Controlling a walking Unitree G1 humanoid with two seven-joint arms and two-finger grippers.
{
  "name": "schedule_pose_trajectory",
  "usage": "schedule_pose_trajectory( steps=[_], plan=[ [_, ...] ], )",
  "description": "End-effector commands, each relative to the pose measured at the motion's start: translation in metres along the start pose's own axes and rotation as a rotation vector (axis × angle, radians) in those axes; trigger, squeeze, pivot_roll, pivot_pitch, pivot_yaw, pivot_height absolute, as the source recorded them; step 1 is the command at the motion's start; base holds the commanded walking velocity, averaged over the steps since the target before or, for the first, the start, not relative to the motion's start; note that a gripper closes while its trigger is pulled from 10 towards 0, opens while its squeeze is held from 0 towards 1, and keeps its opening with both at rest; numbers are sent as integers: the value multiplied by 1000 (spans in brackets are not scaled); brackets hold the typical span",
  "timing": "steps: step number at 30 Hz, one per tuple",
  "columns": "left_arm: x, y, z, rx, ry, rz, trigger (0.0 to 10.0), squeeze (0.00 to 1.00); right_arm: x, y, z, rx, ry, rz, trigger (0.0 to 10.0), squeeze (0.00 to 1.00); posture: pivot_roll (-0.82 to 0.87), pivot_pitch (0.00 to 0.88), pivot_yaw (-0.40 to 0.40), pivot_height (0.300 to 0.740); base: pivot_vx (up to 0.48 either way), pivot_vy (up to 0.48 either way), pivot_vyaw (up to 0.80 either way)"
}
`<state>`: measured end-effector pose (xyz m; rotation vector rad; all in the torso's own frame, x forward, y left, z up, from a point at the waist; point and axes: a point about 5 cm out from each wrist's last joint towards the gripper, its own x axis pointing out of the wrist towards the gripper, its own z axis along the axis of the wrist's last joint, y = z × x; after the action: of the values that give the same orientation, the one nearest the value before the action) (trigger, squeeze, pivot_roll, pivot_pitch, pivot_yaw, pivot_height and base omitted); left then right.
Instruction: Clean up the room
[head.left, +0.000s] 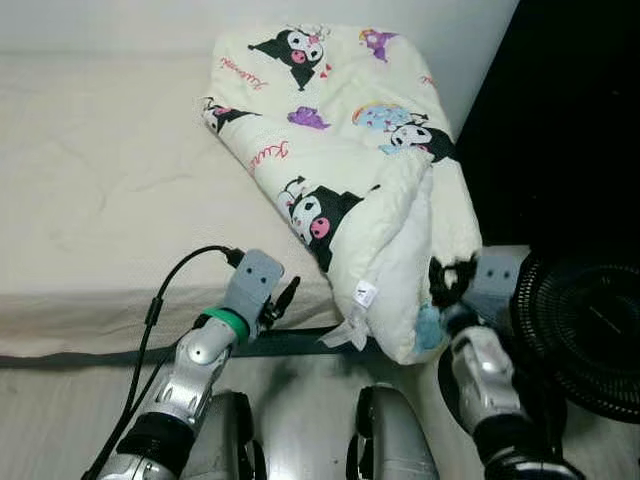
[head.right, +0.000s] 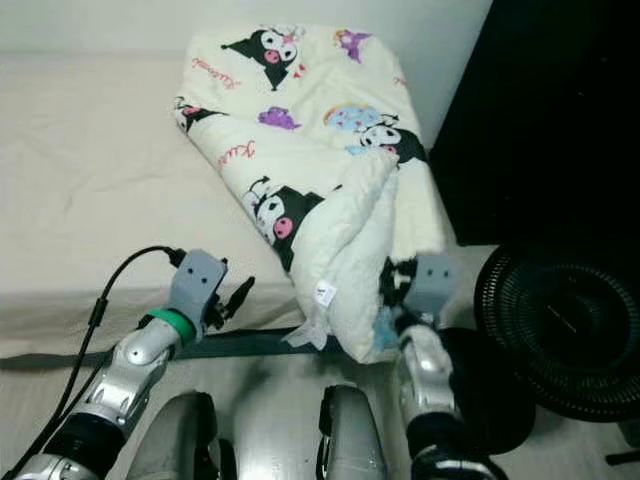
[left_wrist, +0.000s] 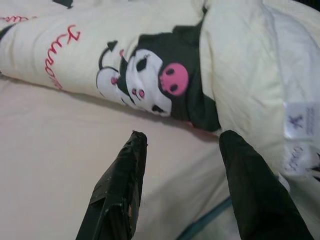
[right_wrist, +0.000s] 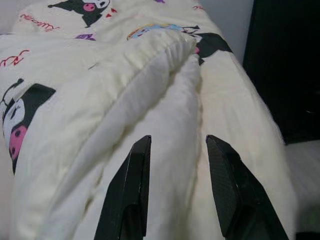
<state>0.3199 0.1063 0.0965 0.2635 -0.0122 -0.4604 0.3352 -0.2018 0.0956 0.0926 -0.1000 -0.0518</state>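
While both claws gape empty, right gripper (right_wrist: 175, 145) sits nearer, at the blanket (head.left: 350, 150) corner overhanging the bed (head.left: 100, 180); left gripper (left_wrist: 180, 140) beside

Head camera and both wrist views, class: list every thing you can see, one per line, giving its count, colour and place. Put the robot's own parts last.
Blanket: one, cream with black, pink and purple cartoon prints, folded on the bed's right side, its corner hanging over the front edge.
Bed: one, cream sheet, across the left and middle.
Fan: one, black, on the floor at the right.
Dark furniture: one, black, right of the bed.
Floor: pale, below the bed.
Left gripper: one, black fingers open, over the sheet beside the blanket.
Right gripper: one, black fingers open, against the blanket's hanging fold.
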Motion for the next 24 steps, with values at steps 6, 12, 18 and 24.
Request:
schedule_pose_trajectory(
  steps=[6,12,18,24],
  plan=[
    [-7,4,2,-20,4,10,10000,0,6,4,0,73,31,52,10000,0,-10,149,81,615,0,0,0],
    [-13,9,5,-17,3,25,10000,0,16,5,6,214,48,60,10000,1000,25,188,92,615,0,0,0],
    [-20,12,8,-16,14,32,10000,0,30,6,15,360,67,90,10000,1000,46,207,99,615,0,0,0],
    [-30,15,11,-10,25,39,10000,0,43,19,24,431,112,179,10000,1000,88,237,105,615,0,0,0]
  ],
)
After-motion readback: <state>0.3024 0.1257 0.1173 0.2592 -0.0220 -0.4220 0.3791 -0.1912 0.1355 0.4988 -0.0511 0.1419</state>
